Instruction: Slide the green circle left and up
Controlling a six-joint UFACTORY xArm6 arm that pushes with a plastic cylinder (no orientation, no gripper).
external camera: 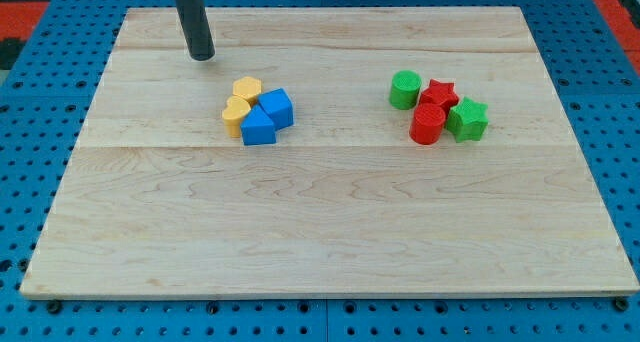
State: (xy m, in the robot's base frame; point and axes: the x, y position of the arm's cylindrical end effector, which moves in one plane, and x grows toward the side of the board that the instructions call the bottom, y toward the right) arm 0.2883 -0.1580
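The green circle (405, 89) is a short green cylinder at the view's right, at the left end of a tight cluster. It touches a red star (438, 94). A red cylinder (427, 124) and a green star (467, 119) complete that cluster. My tip (202, 55) is near the view's top left, far to the left of the green circle and touching no block.
A second cluster sits near the board's middle: two yellow blocks (242, 100), a blue cube (275, 108) and a blue block (257, 127). It lies just below and right of my tip. The wooden board (320, 232) rests on a blue pegboard.
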